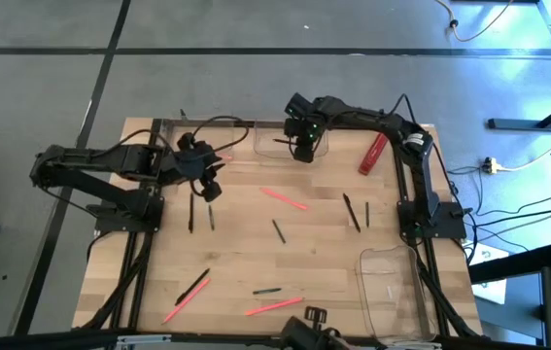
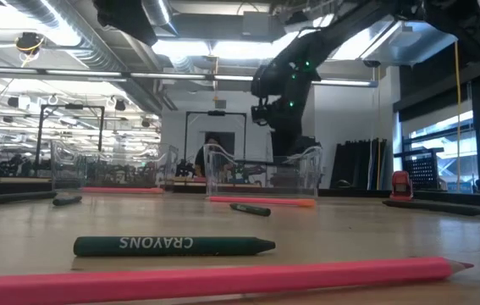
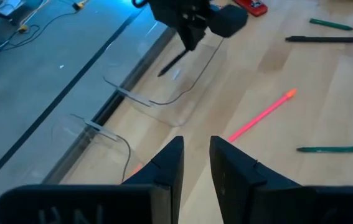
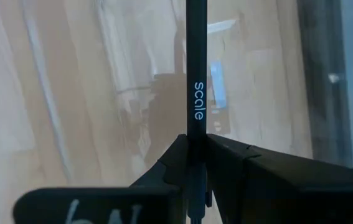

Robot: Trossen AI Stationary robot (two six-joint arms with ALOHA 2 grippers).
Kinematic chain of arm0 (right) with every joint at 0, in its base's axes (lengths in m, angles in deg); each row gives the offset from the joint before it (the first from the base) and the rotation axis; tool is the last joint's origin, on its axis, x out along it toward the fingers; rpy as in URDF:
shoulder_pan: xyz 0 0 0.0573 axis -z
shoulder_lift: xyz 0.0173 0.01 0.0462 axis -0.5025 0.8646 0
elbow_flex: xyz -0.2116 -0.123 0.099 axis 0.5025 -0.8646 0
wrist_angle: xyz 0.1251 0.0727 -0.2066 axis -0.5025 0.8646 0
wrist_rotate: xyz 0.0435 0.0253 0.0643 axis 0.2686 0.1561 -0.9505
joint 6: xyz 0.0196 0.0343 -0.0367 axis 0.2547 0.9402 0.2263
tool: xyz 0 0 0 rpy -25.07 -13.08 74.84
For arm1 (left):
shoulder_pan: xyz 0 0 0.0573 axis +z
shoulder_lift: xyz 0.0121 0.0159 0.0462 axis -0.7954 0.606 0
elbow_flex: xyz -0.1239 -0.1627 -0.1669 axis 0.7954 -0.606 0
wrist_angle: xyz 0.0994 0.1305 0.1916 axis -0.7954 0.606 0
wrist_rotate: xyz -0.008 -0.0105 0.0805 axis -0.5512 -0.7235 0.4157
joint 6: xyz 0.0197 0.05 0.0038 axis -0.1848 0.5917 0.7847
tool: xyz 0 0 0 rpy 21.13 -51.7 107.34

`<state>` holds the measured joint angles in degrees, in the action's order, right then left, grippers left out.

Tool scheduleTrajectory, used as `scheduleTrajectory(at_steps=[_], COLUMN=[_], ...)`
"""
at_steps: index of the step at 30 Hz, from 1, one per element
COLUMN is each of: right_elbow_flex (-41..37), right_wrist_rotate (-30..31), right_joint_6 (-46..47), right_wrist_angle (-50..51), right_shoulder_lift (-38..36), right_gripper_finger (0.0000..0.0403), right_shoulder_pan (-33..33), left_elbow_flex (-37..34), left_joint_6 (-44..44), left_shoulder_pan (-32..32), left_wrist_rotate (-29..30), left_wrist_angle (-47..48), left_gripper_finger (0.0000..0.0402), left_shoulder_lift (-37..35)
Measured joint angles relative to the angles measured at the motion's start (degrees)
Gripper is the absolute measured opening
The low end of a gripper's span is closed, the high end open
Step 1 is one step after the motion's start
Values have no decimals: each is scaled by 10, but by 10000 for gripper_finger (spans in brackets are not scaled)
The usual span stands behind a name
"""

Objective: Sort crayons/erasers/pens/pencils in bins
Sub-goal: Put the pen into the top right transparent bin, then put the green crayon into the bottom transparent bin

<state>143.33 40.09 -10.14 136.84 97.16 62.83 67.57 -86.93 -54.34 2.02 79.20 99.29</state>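
Right gripper [image 4: 195, 146] is clamped on a black pen [image 4: 195, 74], hanging over the far clear bin [image 1: 292, 139]; pen sticks out long, so a release off-centre could catch the bin's rim and bounce it onto the table [image 1: 256, 262]; left gripper [image 3: 196, 158] waits nearby, fingers slightly apart, holding nothing.

Wooden table [image 1: 285, 262] centre frame. Right gripper [image 1: 302, 148] over clear bin [image 1: 320, 146] at upper centre, black pen [image 1: 285, 142] in its fingers. Left gripper [image 1: 207, 185] left of centre. Second bin [image 1: 392, 287] lower right. Pink pencils [image 1: 283, 198] scattered.
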Motion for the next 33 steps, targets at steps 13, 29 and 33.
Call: scheduleTrajectory(at_steps=[13, 29, 33], right_elbow_flex=[-25, -25, -11], right_wrist_rotate=[0, 0, 14], right_joint_6=[15, 14, 60], right_wrist_angle=[-43, -46, -35], right_shoulder_lift=[0, 0, 0], right_gripper_finger=[48, 93, 111], right_shoulder_pan=[1, 1, 1], left_elbow_flex=[0, 0, 0], left_joint_6=[0, 0, 0], left_shoulder_pan=[15, 15, 15], left_wrist_rotate=[-1, -1, -1], left_wrist_angle=[-2, -2, -2], left_gripper_finger=[71, 71, 71], left_shoulder_lift=[0, 0, 0])
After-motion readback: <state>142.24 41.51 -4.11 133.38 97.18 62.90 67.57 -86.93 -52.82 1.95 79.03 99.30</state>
